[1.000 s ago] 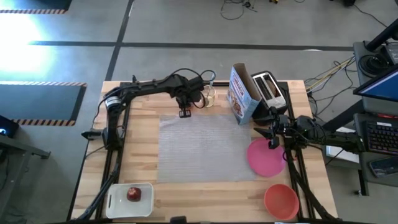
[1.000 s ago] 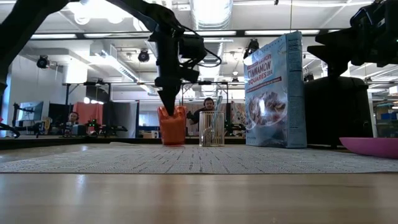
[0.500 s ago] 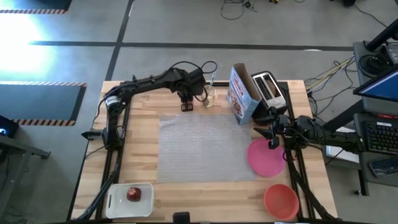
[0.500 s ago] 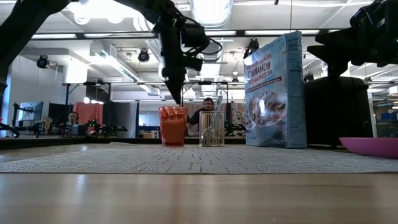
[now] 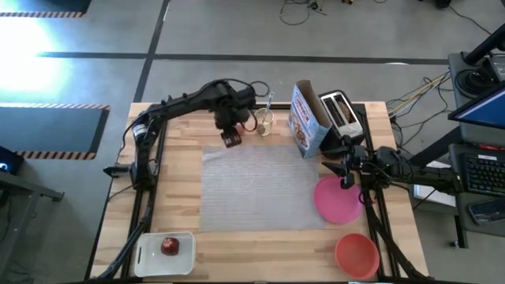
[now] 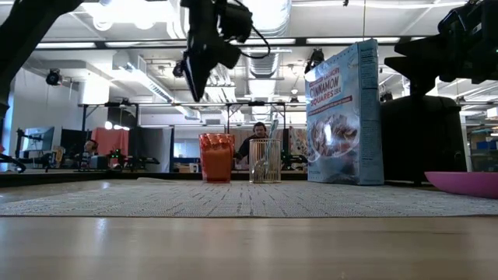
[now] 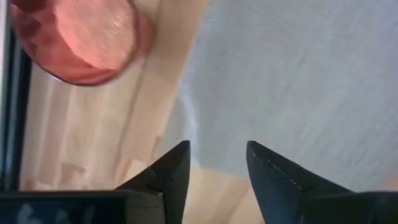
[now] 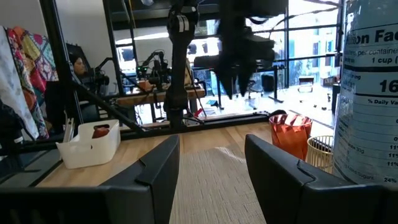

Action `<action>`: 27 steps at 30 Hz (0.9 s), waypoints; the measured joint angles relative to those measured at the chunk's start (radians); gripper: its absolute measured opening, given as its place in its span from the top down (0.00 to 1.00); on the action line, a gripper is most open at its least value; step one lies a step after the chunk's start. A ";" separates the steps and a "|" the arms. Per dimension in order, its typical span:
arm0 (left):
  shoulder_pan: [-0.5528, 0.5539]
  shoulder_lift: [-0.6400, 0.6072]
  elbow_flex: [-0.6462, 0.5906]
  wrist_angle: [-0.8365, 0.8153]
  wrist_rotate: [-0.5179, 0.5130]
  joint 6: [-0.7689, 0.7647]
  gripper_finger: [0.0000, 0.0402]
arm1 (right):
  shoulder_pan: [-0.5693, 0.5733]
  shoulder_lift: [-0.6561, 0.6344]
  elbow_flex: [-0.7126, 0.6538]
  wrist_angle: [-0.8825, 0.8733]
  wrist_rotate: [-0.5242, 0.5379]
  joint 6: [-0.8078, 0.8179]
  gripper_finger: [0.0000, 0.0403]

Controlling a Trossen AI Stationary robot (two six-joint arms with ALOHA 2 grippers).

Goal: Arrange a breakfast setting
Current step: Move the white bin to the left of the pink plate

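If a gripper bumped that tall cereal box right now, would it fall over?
Probably, yes. The cereal box stands upright on a narrow base, tall and thin, so a sideways nudge could tip it. Its top flap looks open in the high view, so it may be part empty and light; contents can't be seen.

- The cereal box (image 6: 345, 113), standing at the far right of the table, reads "CINNAMON SQUARES" on its front.
- Its side panel (image 8: 372, 93) shows "1 cup" and "16", among other partly cut-off words.

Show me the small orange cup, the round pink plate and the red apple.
small orange cup (image 6: 216, 156): low view, its side wall.
round pink plate (image 5: 334, 200): high view, its bare middle.
red apple (image 5: 169, 246): high view, its top.
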 joint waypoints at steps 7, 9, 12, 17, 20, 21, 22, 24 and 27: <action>-0.153 -0.104 -0.113 -0.006 -0.048 -0.220 0.61 | 0.000 0.000 0.000 0.000 0.000 0.000 0.58; -0.214 -0.140 -0.162 0.006 -0.087 -0.296 0.60 | 0.000 0.000 0.000 0.000 0.000 0.000 0.58; -0.310 -0.191 -0.237 0.020 -0.125 -0.434 0.60 | 0.000 0.000 0.000 0.000 0.000 -0.001 0.58; -0.485 -0.248 -0.353 0.052 -0.118 -0.659 0.60 | 0.000 0.000 0.000 0.000 0.000 0.000 0.58; -0.584 -0.256 -0.402 0.077 -0.091 -0.803 0.60 | 0.000 0.000 0.000 0.000 0.000 0.000 0.58; -0.613 -0.256 -0.412 0.076 -0.076 -0.854 0.60 | 0.000 0.000 0.000 0.000 0.000 -0.001 0.58; -0.640 -0.257 -0.421 0.078 -0.064 -0.906 0.60 | 0.000 0.000 0.000 0.000 0.000 0.000 0.58; -0.690 -0.254 -0.434 0.084 -0.032 -1.009 0.60 | 0.000 0.000 0.000 0.000 0.000 0.000 0.58; -0.757 -0.248 -0.447 0.092 0.017 -1.142 0.60 | 0.000 0.000 0.000 0.000 0.000 0.001 0.58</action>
